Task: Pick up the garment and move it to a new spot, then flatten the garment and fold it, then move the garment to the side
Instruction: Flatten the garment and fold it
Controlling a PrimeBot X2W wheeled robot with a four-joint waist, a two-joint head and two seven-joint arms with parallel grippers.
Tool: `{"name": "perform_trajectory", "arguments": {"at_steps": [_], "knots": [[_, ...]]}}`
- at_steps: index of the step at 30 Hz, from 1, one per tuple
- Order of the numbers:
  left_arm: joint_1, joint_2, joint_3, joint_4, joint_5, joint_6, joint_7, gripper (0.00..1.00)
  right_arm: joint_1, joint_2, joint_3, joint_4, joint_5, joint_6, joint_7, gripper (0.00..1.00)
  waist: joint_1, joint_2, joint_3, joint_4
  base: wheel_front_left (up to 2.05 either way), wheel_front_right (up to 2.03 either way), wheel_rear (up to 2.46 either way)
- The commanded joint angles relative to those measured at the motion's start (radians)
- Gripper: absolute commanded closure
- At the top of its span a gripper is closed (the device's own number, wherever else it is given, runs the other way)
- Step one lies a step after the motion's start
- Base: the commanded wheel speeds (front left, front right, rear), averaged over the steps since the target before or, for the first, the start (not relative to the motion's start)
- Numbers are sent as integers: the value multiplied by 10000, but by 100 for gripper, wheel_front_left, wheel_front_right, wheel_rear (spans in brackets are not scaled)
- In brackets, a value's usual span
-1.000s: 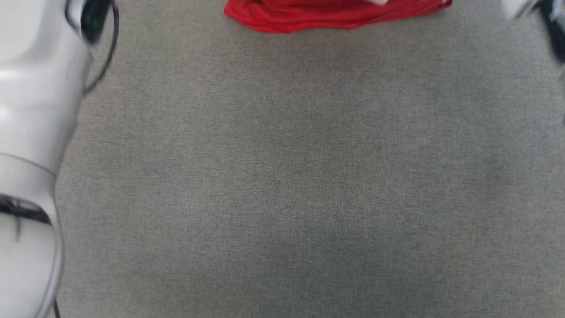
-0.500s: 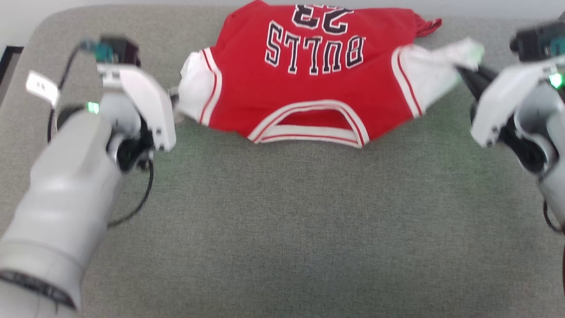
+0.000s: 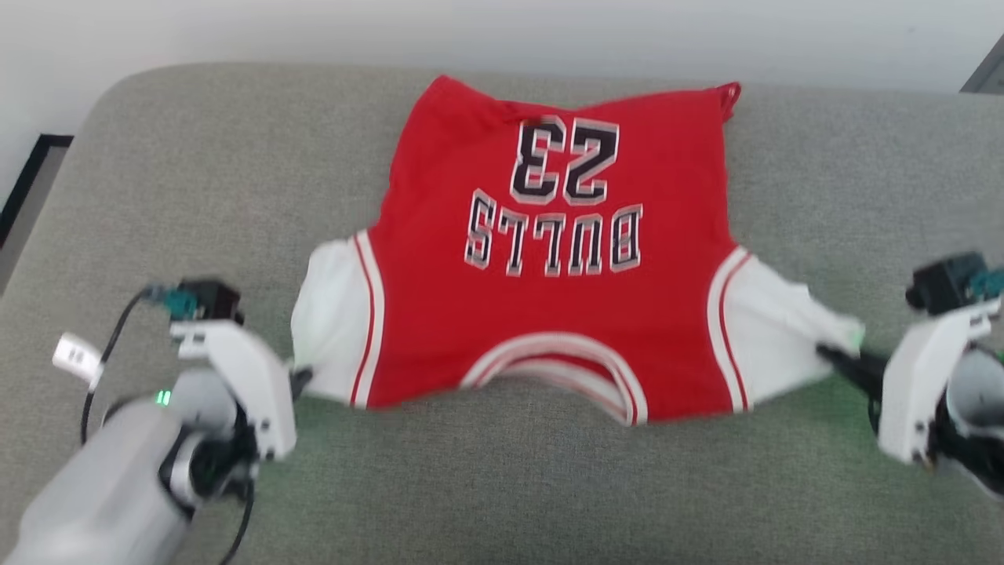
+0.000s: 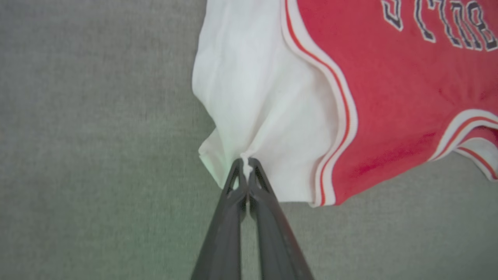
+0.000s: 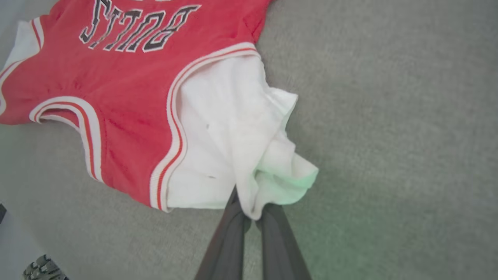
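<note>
The garment [image 3: 549, 314], a red jersey with white sleeves and "BULLS 23" lettering, lies spread on the grey cushioned surface [image 3: 510, 486], collar toward me. My left gripper [image 3: 302, 380] is shut on the lower edge of the jersey's left white sleeve [image 4: 253, 116]; in the left wrist view the dark fingers [image 4: 243, 171] pinch a fold of it. My right gripper [image 3: 831, 355] is shut on the bunched right white sleeve [image 5: 249, 155], whose cloth drapes over the fingertips in the right wrist view. The jersey is stretched between both grippers.
The grey surface's rounded far edge [image 3: 235, 74] meets a pale wall behind. A dark frame [image 3: 31, 173] stands at the far left past the edge. Bare grey fabric stretches in front of the jersey and on both sides.
The head camera has tilted up, bringing the whole jersey and both grippers into view. Since half a second ago both grippers have pulled the sleeves toward me, dragging the jersey nearer.
</note>
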Motion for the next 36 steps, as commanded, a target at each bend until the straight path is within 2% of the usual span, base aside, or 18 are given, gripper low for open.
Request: {"name": "perform_trajectory", "arguments": {"at_steps": [1,4,5,9,12,17,20,23,24,25,26,36], "knots": [[675,422,113,-871,-226,512,217,100,545,-209,-212,-472,-4,-3,452,100,0,0,-113,7,0,0,0],[1785,1122,289,-2723,-479,1476,529,100,1575,-388,-719,-1361,80,-3,1281,100,0,0,-192,11,0,0,0],[1785,1122,289,-2723,-479,1476,529,100,1575,-388,-719,-1361,80,-3,1281,100,0,0,-192,11,0,0,0],[3202,1936,486,-4877,-873,2711,788,100,2986,-549,-1509,-2511,-44,-3,2369,100,0,0,-232,14,0,0,0],[4037,2334,580,-6057,-971,3394,787,100,4043,-362,-2186,-3251,-84,-3,3124,100,0,0,-221,43,0,0,0],[4904,2634,543,-7033,-1113,4021,789,100,5586,190,-3347,-4203,-533,-3,4120,100,0,0,-115,121,0,0,0],[5138,2564,504,-7162,-1132,4174,696,100,6219,733,-3817,-4390,-1059,-3,4470,100,0,0,6,155,0,0,0],[5088,2392,478,-7138,-1021,4117,527,100,6336,1299,-4199,-4383,-1699,-3,4468,100,0,0,150,167,0,0,0],[5010,2344,476,-7092,-978,4072,464,100,6350,1432,-4250,-4365,-1940,-3,4509,76,0,0,188,175,0,0,0],[4904,2265,483,-7043,-900,3995,342,100,6318,1563,-4291,-4392,-2143,-3,4511,17,0,0,222,179,0,0,0],[4814,2156,517,-6990,-850,3919,214,100,6251,1716,-4334,-4442,-2272,-3,4533,0,0,0,258,175,0,0,0],[4405,1505,634,-6648,-347,3213,-1072,100,4997,2549,-5354,-6035,-3170,-3,4159,0,0,0,477,190,0,0,0]]}}
